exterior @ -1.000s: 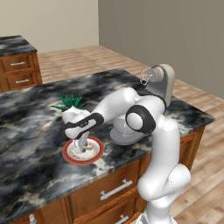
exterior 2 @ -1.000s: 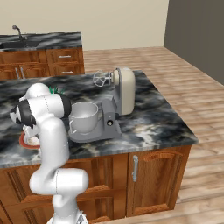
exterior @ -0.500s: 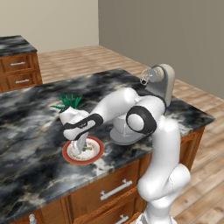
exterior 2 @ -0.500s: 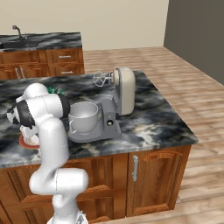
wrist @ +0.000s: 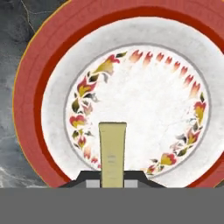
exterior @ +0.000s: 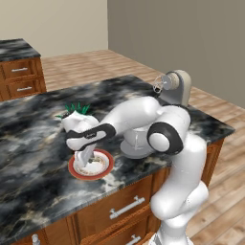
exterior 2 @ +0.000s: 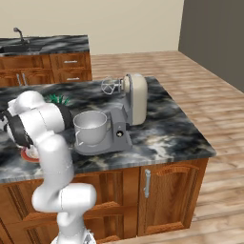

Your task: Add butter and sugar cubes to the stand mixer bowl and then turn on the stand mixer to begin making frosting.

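My gripper (wrist: 112, 179) hangs just over the round red-rimmed plate (wrist: 30, 87) and is shut on the butter (wrist: 112, 153), a pale yellowish stick that runs up from between the finger tips. From the left base view, the gripper (exterior: 85, 160) points down onto the plate (exterior: 107, 167) at the counter's front. The stand mixer (exterior 2: 136, 97) is to the right, head tilted back, whisk (exterior 2: 110, 86) raised. The stand mixer bowl (exterior 2: 90, 126) sits empty on its grey base. The sugar cubes are out of view.
A green spiky plant (exterior: 76, 110) stands just behind the plate. The dark marble counter (exterior: 28, 143) ends a little in front of the plate. A second counter with a sink faucet (exterior 2: 19, 33) lies behind.
The jaws have closed on the butter. The arm has hardly shifted over the plate.
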